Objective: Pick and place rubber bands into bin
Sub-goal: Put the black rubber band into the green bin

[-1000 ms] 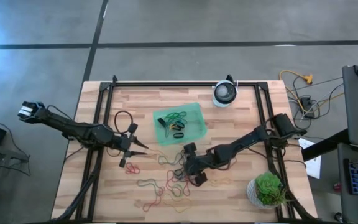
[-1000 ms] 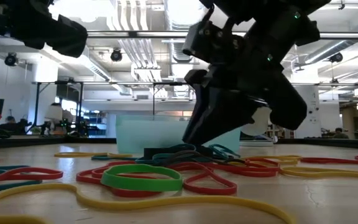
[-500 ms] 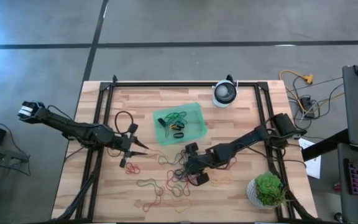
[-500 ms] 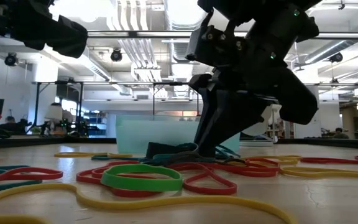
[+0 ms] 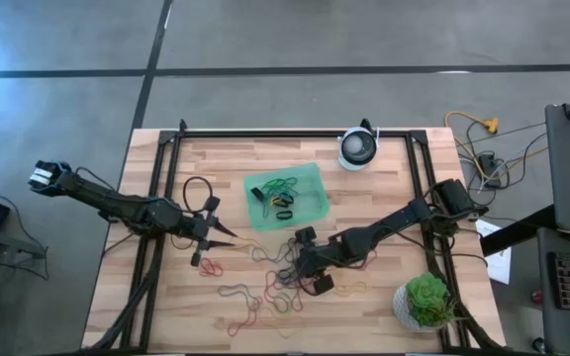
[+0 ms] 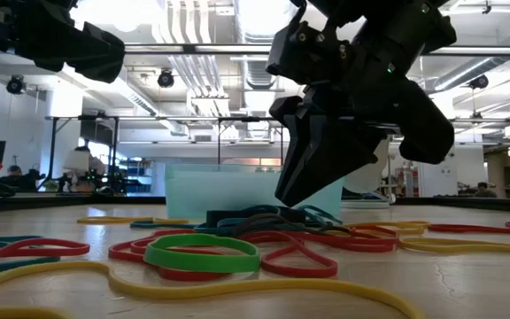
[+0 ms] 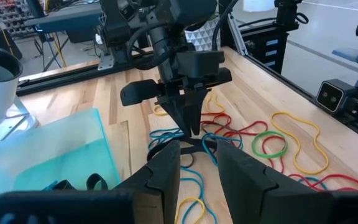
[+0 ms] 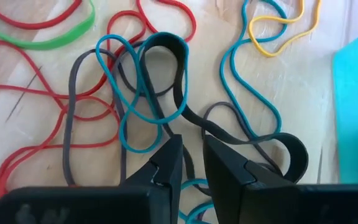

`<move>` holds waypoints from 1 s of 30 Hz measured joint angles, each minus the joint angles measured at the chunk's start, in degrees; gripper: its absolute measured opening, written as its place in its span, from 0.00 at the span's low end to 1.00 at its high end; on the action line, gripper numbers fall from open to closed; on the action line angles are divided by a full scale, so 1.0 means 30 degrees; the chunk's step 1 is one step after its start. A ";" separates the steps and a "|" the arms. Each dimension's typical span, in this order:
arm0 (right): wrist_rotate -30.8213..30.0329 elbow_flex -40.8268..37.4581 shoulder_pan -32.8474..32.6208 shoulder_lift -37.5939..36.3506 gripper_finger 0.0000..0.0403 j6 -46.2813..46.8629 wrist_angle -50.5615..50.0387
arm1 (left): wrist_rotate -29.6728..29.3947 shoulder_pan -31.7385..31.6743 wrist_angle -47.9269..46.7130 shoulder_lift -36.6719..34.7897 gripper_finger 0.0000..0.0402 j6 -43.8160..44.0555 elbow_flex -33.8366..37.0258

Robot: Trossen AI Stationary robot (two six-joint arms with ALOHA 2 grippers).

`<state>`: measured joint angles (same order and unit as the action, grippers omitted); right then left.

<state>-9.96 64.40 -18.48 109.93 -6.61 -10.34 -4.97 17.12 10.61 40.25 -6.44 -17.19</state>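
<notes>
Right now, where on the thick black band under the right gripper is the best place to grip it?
Probably the raised arch of the thick black band, though the teal band lies against it. Bring the right gripper straight down from above, fingers straddling the strip.

Robotics lab or workshop, open-plan: polished concrete floor [image 5: 67, 40], exposed ceiling ducts [image 6: 193, 35], a seated person at a workstation [image 6: 11, 175] at 9 o'clock across the hall, butcher-block table [image 5: 384, 208] in black metal frame, cables [image 5: 493, 148] at 3 o'clock
</notes>
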 joint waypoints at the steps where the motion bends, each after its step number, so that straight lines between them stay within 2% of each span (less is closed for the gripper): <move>1: 0.0013 0.0000 -0.0017 -0.0007 0.15 0.0000 0.0002 | 0.0000 0.0000 0.0000 0.0006 0.23 0.0000 0.0000; 7: 0.0812 -0.0193 -0.0043 -0.0007 0.15 0.0066 0.0200 | 0.0000 0.0007 0.0035 0.0208 0.23 0.0000 0.0000; 16: 0.0833 -0.0508 -0.0038 0.0000 0.15 -0.0294 0.0784 | 0.0002 0.0007 0.0322 0.0601 0.23 0.0000 0.0012; 23: 0.0822 -0.0488 0.0157 0.0885 0.15 -0.0779 0.1234 | 0.0000 0.0005 0.0340 0.0765 0.23 0.0000 0.0022; 30: -0.0295 -0.0157 0.0242 0.0991 0.14 -0.0941 0.1092 | 0.0000 0.0007 0.0336 0.0714 0.23 0.0000 0.0015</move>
<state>-10.84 63.93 -17.76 112.90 -9.44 -7.07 -4.97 17.15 11.62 42.39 -6.44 -17.15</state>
